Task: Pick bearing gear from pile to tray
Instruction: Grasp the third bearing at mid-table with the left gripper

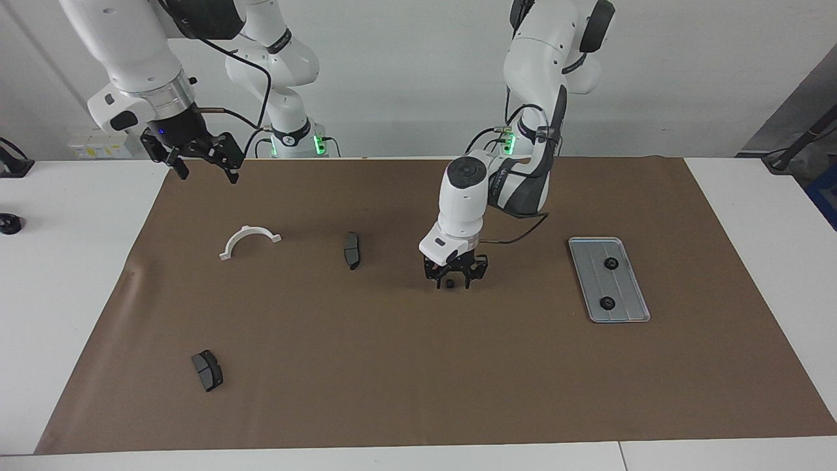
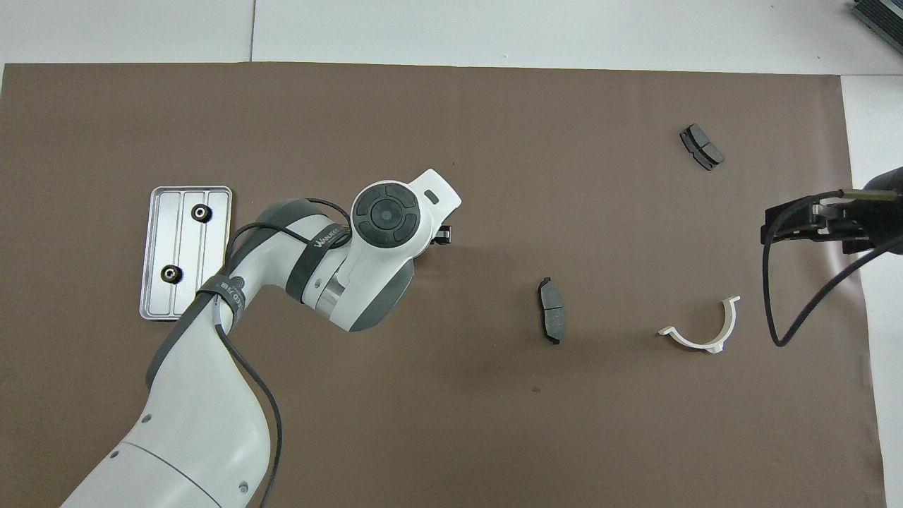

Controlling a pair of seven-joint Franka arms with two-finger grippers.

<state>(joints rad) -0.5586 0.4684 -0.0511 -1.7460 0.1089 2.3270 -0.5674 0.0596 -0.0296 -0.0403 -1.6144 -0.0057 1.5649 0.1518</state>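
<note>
1. Left gripper (image 1: 450, 284) is sitting low on the brown mat (image 1: 392, 366), fingers apart and straddling a small black gear (image 1: 450, 284); nothing is gripped yet as far as the facing view shows. In the overhead view the arm's wrist is covering the gear.
2. Step in hand, as I read it: closing on the gear. Doing it well means keeping the gear centred between the fingertips, tips right down at the mat, closing slowly so the tiny round part is not squirting out sideways, then lifting straight up.
3. Right gripper (image 1: 199, 160) is waiting, raised over the mat edge at the right arm's end, fingers spread wide, holding nothing.
4. Tray (image 1: 621, 314) is lying toward the left arm's end of the mat, well apart from the left gripper. It is holding two gears (image 1: 611, 263), spaced apart along its length.
5. Rest of the pile is lying scattered: brake pad (image 1: 352, 249) near the gripper, white bracket (image 1: 248, 241), second brake pad (image 1: 207, 370) farther from the robots.
</note>
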